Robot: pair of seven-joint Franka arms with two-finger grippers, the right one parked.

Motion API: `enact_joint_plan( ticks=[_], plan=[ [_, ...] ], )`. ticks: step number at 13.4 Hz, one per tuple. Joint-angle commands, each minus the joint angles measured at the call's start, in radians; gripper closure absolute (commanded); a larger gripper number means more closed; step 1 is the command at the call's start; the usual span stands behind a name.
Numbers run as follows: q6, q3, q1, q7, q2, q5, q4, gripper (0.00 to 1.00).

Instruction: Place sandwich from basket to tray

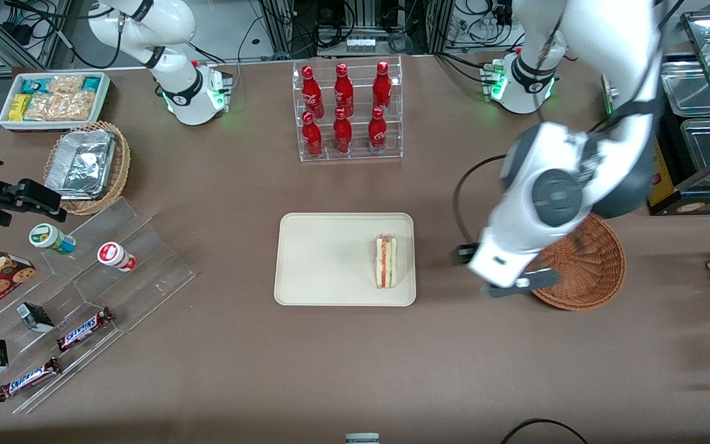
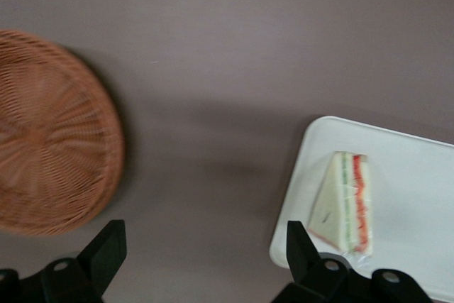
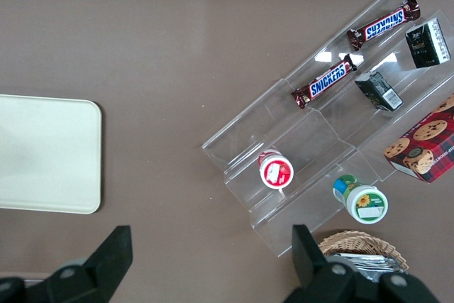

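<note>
The sandwich (image 1: 386, 261) (image 2: 343, 202), a pale wedge with a red and green filling stripe, lies on the cream tray (image 1: 330, 259) (image 2: 418, 175) near the tray's edge toward the working arm's end. The reddish-brown wicker basket (image 1: 595, 265) (image 2: 50, 133) stands on the table with nothing showing in it, partly covered by the arm in the front view. My left gripper (image 1: 475, 271) (image 2: 206, 257) hovers above the bare table between tray and basket, open, with nothing between its fingers.
A clear rack of red bottles (image 1: 347, 111) stands farther from the front camera than the tray. Toward the parked arm's end are a tan basket with foil containers (image 1: 87, 166), a white bin of snacks (image 1: 53, 98) and an acrylic stand with candy bars (image 1: 84, 330).
</note>
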Motion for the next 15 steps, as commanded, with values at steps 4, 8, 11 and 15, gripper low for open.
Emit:
enact_joint_plan(
  ticks=[4, 8, 11, 15],
  plan=[
    [-0.047, -0.013, 0.165, 0.168, -0.244, 0.012, -0.191, 0.0],
    [-0.17, -0.008, 0.216, 0.368, -0.361, 0.001, -0.187, 0.0],
    [-0.215, -0.01, 0.248, 0.431, -0.422, 0.0, -0.184, 0.0],
    [-0.212, -0.008, 0.261, 0.434, -0.449, -0.01, -0.176, 0.0]
  ],
)
